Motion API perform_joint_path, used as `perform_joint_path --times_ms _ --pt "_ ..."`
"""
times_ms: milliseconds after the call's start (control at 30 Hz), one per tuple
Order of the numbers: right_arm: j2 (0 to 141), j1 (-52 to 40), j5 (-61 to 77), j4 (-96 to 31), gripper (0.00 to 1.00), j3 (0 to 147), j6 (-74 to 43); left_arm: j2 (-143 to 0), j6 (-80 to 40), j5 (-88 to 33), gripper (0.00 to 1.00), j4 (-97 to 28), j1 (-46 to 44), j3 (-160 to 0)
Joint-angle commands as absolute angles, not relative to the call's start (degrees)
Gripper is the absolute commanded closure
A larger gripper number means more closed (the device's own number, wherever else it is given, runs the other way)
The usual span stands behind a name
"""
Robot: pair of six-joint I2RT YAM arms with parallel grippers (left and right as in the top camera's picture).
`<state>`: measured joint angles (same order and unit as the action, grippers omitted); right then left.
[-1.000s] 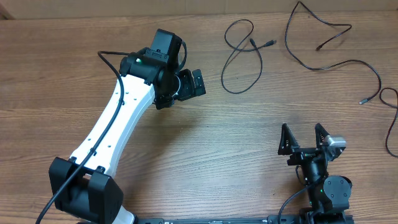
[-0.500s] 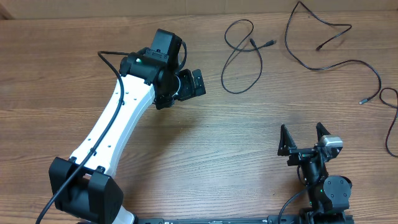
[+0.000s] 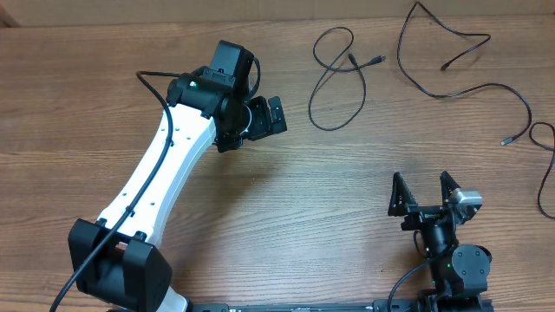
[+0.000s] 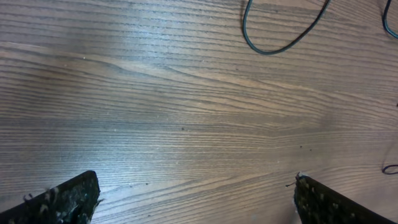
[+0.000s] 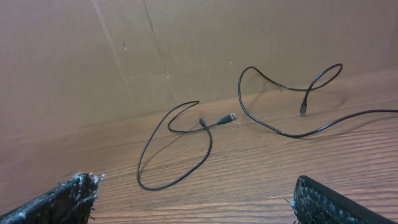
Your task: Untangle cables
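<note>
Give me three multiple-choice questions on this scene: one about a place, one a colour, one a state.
1. Where do the cables lie on the table? A far right part; B beneath the left arm; C left edge.
2. Cable colour? A white; B black; C red.
3. The left end effector is: A shut on a cable; B shut, empty; C open, empty.
Answers: 1 A, they lie toward the overhead view's upper right; 2 B, all strands look black; 3 C, it stands wide open over bare table.
</note>
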<state>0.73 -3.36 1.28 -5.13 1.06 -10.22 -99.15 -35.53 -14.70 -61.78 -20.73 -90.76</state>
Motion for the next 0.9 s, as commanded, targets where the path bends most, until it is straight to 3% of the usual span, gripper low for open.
perform_joint_path --times_ms 0,467,600,867 --pt "0.1 -3.1 1.5 -4.7 0.0 0.4 -10.6 -98.3 -35.2 -14.9 0.01 -60.8 -20.6 -91.5" --pt "0.1 -3.2 1.5 -4.7 0.0 0.4 -10.6 -98.3 -34.0 -9.1 0.01 -52.6 -19.1 -91.5" --pt "0.1 -3.2 1.5 -4.7 0.0 0.4 -10.6 -98.3 -32.0 -4.4 0.01 -52.0 -16.1 -92.2" --pt "0.1 -3.2 1.5 -4.7 0.0 0.4 -10.6 -95.5 -25.4 -6.9 0.01 -56.3 -8.3 -93.3"
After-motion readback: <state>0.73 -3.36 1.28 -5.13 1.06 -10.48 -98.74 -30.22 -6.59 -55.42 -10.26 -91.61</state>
